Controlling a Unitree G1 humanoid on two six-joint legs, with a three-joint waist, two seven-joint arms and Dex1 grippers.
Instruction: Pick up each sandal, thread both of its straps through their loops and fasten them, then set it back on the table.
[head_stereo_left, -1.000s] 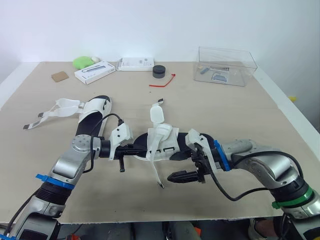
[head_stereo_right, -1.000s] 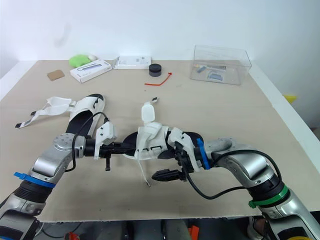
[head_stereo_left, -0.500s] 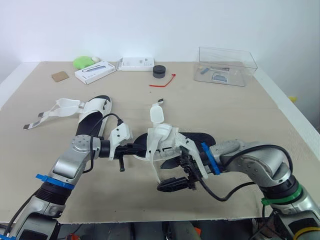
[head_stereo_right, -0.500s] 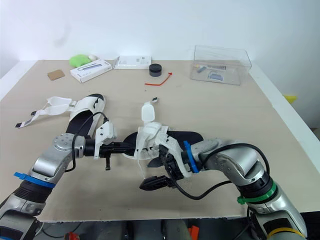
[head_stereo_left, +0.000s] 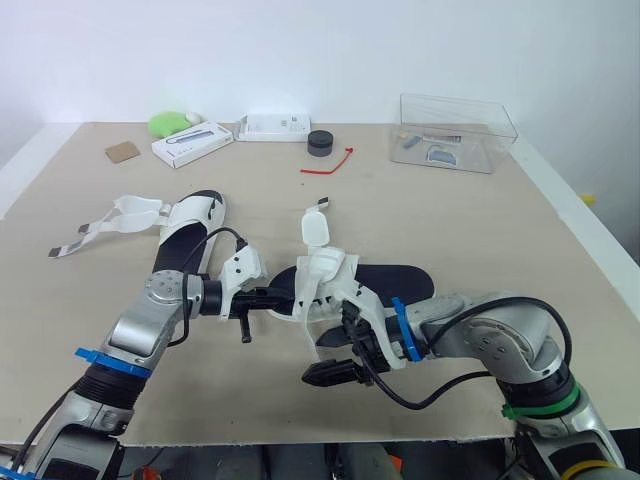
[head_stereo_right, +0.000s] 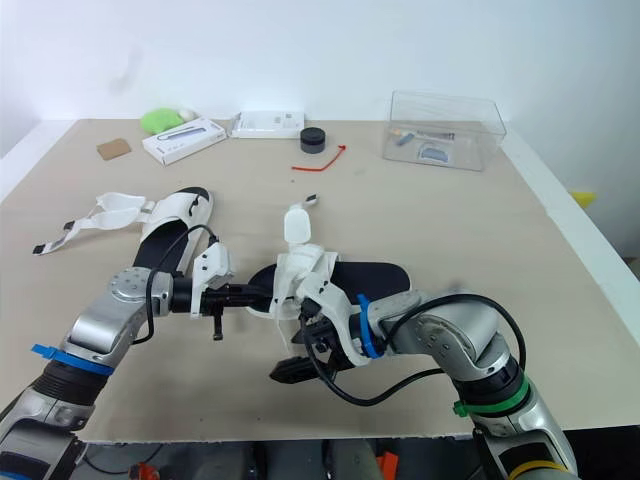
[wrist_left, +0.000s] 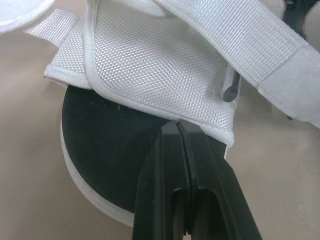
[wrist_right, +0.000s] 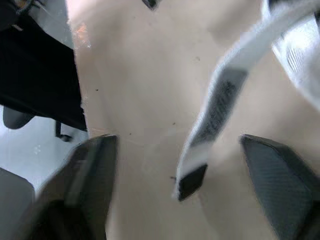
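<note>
R pincer (wrist_right: 175, 139) leftward, wide astride strap (wrist_right: 220, 100)

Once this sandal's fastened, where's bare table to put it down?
Best is the wide bare stretch of table between the clear box and the near sandal. A smaller patch lies between the red tie and the far sandal. Crowded: the back edge, and front centre around the left pincer and right pincer.

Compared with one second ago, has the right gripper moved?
Yes. Against the sandal, which stayed put, the right gripper has moved toward the robot's left and nearer the front edge of the table.
</note>
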